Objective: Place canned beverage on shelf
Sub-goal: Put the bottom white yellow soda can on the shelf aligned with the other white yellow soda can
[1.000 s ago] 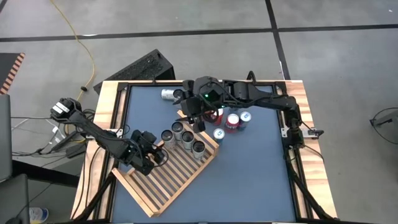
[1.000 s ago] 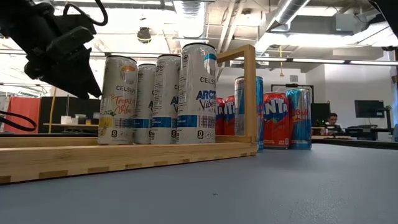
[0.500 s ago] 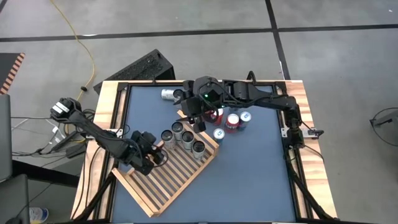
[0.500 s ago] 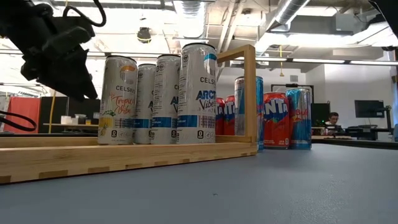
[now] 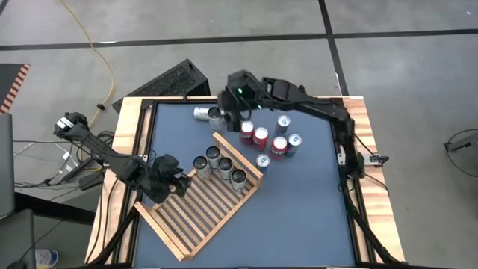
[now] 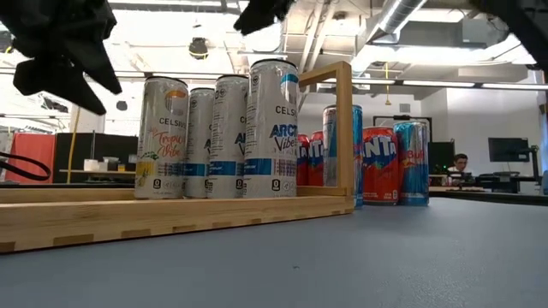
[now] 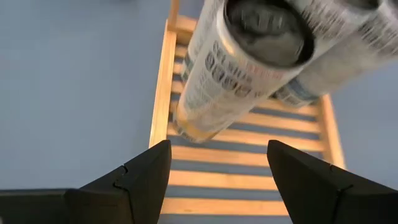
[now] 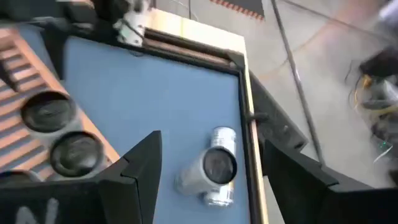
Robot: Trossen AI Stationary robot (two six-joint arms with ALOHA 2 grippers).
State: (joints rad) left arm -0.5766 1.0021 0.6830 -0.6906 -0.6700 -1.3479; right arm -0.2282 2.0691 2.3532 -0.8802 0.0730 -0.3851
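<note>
Cans: high view, four point(image 5: 222, 165) stand in a cluster on the shelf point(image 5: 200, 210), centre frame; one silver can point(image 5: 203, 113) lies toppled on the bench point(image 5: 299, 202), upper centre. Right pincer point(image 5: 224, 118) hovers beside it.

Right wrist view: fingers spread, empty, can between them. Judged step: reaching; next, descend and close.

Left wrist view: left pincer point(image 7: 214, 180) parted, empty, over shelf slats.

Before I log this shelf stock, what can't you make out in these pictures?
- Fallen can, right wrist view: label blurred, brand unreadable.
- Red cans, low view: partly behind the shelf post and a blue can.
- Shelf cans, high view: labels too small to read.
- Left tool, left wrist view: base cut off by the edge.
</note>
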